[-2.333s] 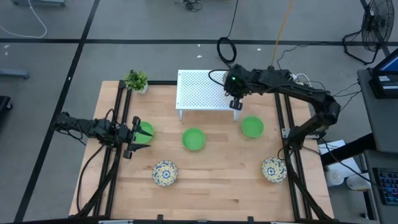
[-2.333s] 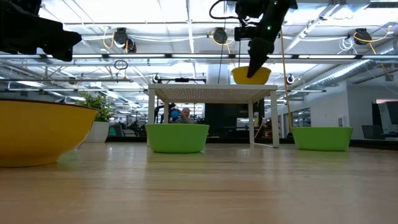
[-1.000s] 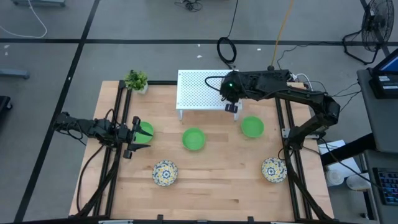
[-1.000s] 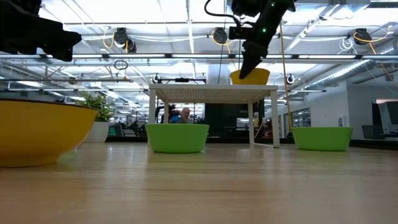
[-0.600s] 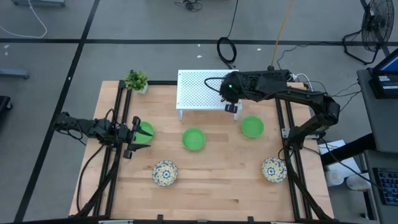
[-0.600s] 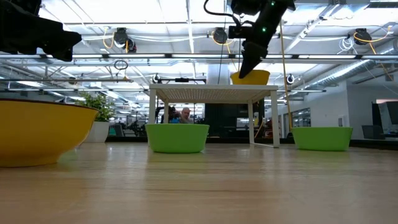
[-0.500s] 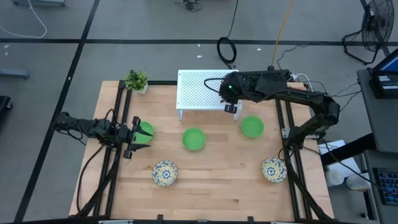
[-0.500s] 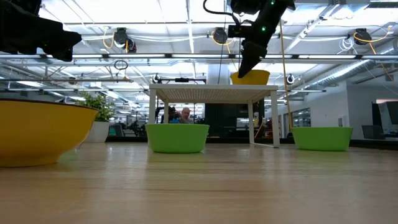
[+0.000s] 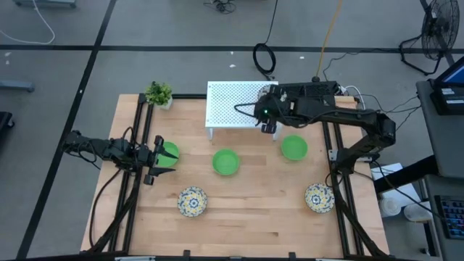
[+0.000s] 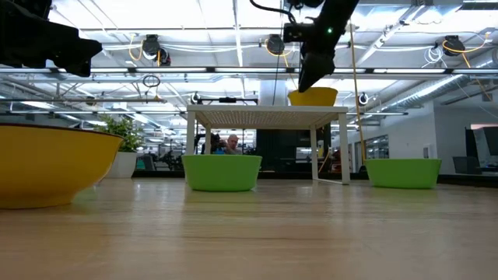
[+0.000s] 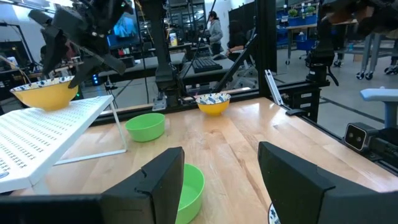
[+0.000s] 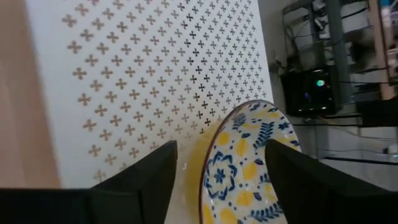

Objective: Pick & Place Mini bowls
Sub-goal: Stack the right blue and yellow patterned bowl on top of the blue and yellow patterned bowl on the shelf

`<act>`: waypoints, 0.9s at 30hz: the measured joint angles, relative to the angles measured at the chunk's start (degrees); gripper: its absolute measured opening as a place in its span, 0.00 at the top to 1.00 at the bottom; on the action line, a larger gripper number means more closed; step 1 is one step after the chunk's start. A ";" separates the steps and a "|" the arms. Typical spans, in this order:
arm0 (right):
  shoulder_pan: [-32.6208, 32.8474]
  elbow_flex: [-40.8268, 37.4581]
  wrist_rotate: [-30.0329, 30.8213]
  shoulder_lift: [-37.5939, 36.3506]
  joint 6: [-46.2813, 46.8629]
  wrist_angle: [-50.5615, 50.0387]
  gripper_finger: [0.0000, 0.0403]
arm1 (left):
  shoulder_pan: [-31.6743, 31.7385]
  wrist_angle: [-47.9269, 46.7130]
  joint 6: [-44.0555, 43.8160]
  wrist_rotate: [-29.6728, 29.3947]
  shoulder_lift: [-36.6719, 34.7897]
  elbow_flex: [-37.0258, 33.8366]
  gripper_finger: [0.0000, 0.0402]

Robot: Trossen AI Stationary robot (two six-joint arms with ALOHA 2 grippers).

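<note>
Patterned mini bowl (image 12: pixel 249 155) sitting on the white perforated rack (image 12: pixel 155 81), near its right end. Right gripper (image 10: pixel 307 78) just above its rim, jaws spread, nothing in them. Out on the bench (image 9: pixel 246 210): three green bowls (image 9: pixel 225 162), two more patterned ones (image 9: pixel 192 201). Left gripper (image 9: pixel 154 162) well above the bench at the left edge, jaws part open over the left-hand green bowl (image 9: pixel 169 154), not clamped.

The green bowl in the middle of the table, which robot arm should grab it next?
Probably the left. The left gripper waits open well above the table, with the green bowl just ahead of it. The right gripper is up over the white rack, beside the yellow bowl.
</note>
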 joint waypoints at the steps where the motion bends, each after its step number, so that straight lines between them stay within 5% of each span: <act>1: 0.90 0.32 0.79 -0.09 0.13 -0.59 0.41 | 0.00 0.00 -0.01 0.00 0.01 0.00 0.47; 6: 7.04 3.44 4.25 -0.98 4.40 -6.05 0.40 | 0.00 -0.01 0.01 0.00 0.00 0.00 0.47; 12: 16.78 5.71 3.15 -3.14 20.58 -17.22 0.41 | 0.01 0.03 0.01 0.00 0.01 0.00 0.47; 16: 22.56 6.14 -4.30 -4.90 36.83 -24.96 0.40 | 0.01 0.02 -0.01 0.00 -0.01 0.00 0.47; 23: 29.53 6.09 -28.59 -6.10 64.68 -32.93 0.42 | 0.00 0.13 -0.01 0.00 0.01 0.00 0.47; 27: 34.69 6.06 -33.36 -5.55 74.60 -36.47 0.44 | 0.00 0.06 0.00 0.01 0.01 -0.01 0.47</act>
